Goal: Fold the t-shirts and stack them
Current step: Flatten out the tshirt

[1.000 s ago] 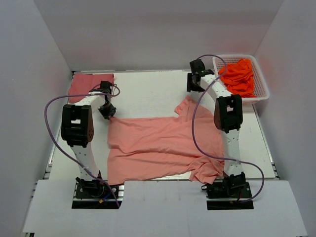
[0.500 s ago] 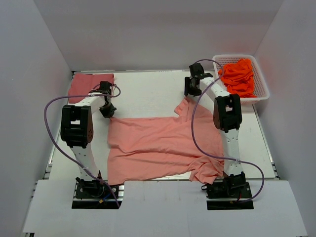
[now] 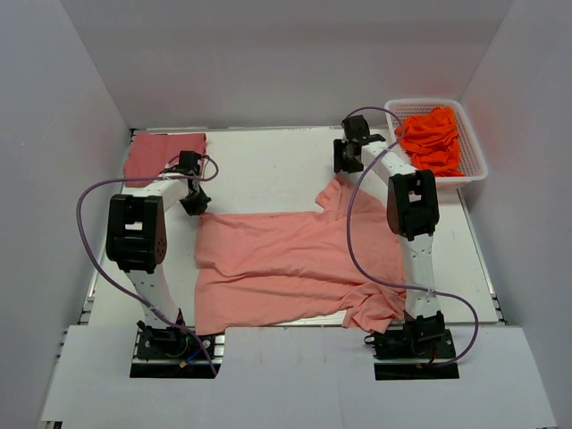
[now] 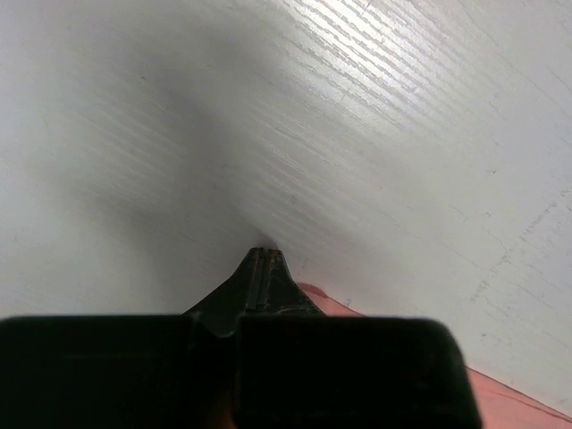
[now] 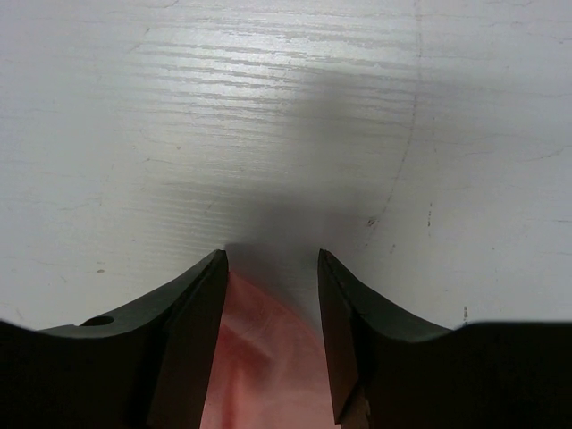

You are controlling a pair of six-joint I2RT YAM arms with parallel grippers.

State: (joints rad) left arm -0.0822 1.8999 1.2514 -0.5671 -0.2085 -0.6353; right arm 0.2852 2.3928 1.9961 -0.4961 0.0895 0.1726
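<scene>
Tee (image 5: 255, 357) edge sits inside right tool (image 5: 272, 255), table (image 5: 268, 107) beyond.

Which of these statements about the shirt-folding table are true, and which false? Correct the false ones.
1. The salmon-pink t-shirt lies spread out on the table. True.
2. The basket is empty. False: it holds orange cloth.
3. The left gripper has its fingers wide apart. False: they are shut together.
4. The right gripper has pink cloth between its open fingers. True.
5. The rose-red t-shirt lies at the table's far left corner. True.
</scene>
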